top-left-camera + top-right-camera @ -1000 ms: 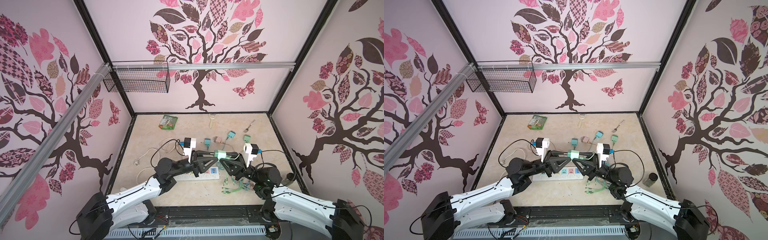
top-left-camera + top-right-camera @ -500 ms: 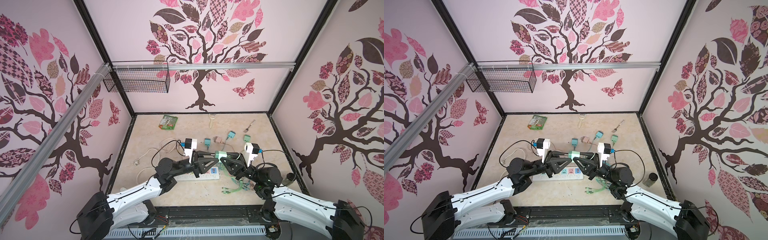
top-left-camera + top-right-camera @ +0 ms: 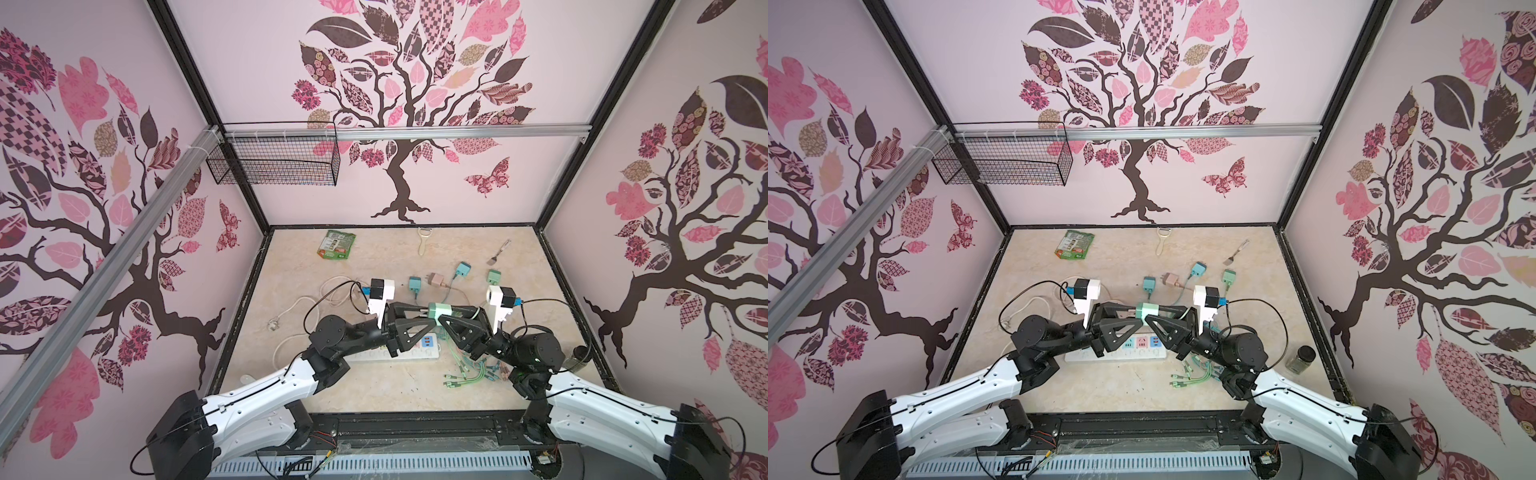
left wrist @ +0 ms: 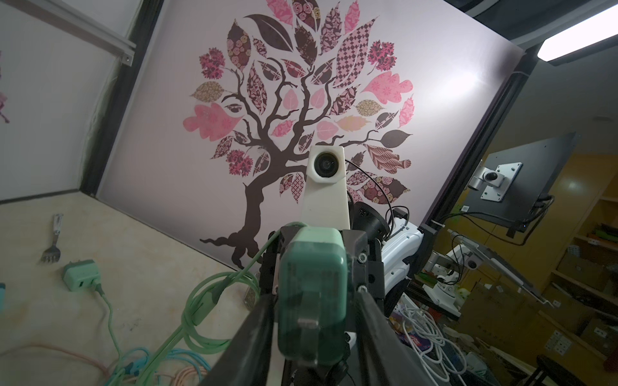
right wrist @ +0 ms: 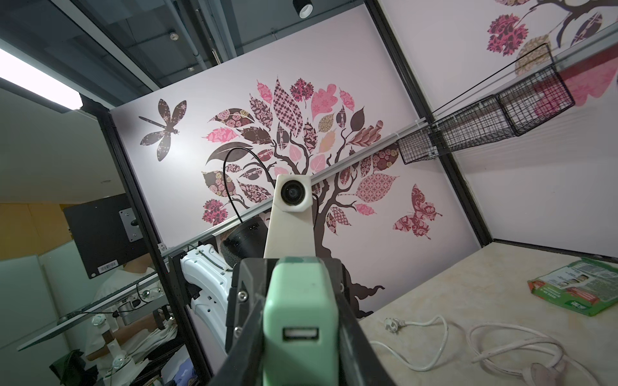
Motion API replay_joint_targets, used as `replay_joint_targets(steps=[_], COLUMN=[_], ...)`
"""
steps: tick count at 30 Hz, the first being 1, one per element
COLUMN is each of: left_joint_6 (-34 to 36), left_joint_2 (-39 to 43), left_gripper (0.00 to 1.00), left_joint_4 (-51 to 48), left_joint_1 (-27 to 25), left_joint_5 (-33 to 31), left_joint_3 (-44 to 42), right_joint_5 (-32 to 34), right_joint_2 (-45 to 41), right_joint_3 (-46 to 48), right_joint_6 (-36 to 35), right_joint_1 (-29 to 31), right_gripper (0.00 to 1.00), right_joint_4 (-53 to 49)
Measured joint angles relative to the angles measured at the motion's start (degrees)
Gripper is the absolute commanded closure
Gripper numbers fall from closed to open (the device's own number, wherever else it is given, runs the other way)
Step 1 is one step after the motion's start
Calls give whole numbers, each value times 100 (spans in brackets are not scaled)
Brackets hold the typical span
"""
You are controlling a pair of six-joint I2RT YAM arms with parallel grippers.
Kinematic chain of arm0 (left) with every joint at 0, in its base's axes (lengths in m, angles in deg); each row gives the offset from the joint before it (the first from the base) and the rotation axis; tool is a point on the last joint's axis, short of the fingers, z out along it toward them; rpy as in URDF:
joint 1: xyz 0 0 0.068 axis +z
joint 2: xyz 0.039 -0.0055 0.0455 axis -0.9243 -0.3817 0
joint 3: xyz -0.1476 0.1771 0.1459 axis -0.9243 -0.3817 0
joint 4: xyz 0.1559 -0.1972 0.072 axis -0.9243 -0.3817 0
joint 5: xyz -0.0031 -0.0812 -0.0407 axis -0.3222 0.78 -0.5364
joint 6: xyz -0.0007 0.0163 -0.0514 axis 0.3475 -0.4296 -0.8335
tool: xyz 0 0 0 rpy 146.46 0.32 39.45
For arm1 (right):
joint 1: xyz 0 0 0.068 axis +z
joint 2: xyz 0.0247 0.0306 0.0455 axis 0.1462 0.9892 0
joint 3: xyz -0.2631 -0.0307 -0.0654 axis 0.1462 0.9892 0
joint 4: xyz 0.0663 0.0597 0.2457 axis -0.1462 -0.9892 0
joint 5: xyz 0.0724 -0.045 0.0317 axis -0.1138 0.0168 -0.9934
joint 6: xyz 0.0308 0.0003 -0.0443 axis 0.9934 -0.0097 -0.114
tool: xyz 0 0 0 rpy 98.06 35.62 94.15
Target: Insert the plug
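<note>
**Left claw** (image 3: 428, 312): raised off the beige table (image 3: 374, 395), reaching rightward to meet the right claw at mid-workspace. In the left wrist view its black fingers (image 4: 255, 334) flank the mint-green charger plug (image 4: 312, 294). A sliver of gap shows on one side, so I cannot tell whether it grips or only brackets.

**Left of this claw:** a white mains lead (image 5: 390, 323) lies loose on the table.

**Plug:** in the air between the two claws in both top views (image 3: 439, 311) (image 3: 1148, 311). It sits above the white power strip (image 3: 374, 356), clear of it.

**Right claw** (image 3: 448, 316): narrow, clamped on the plug from the opposite side. In the right wrist view the plug body is pinched between its fingers (image 5: 356, 354), with the empty USB port (image 5: 300, 333) facing the lens.

**Beyond the claws, toward the back wall:**
- green packet (image 3: 336, 245)
- peeler (image 3: 423, 241)
- teal charger (image 3: 414, 284)
- pink adapter (image 3: 436, 279)
- second teal charger (image 3: 462, 269)
- green charger (image 3: 494, 276)
- fork (image 3: 500, 251)

**Below the right claw:** a tangle of green and teal cables (image 3: 469, 370).

**Further right:** a small jar (image 3: 1300, 359) near the side wall.
</note>
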Motion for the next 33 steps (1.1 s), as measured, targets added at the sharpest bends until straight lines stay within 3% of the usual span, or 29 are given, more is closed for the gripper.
replay_joint_targets(steps=[7, 14, 24, 29, 33], left_joint_6=[328, 667, 754, 522, 428], left_joint_2=[798, 1495, 2267, 2428, 2564], left_gripper=[30, 29, 30, 30, 30], left_joint_4=[-1128, -2245, -4076, -4848, -5305], left_joint_1=[0, 2, 330, 800, 839], left_joint_5=[-420, -833, -1869, -2280, -2465], left_joint_3=[-7, -15, -39, -90, -192], right_joint_5=[407, 710, 833, 833, 782], right_joint_2=[-323, -297, 291, 719, 1187], right_joint_3=[-173, -745, -1825, -2223, -2503], right_joint_6=[-468, -868, -1598, -1818, -1908], right_joint_1=[-33, -74, -111, -151, -221], right_gripper=[78, 78, 78, 78, 78], right_joint_4=[-1036, -2201, -3757, -4109, -4238])
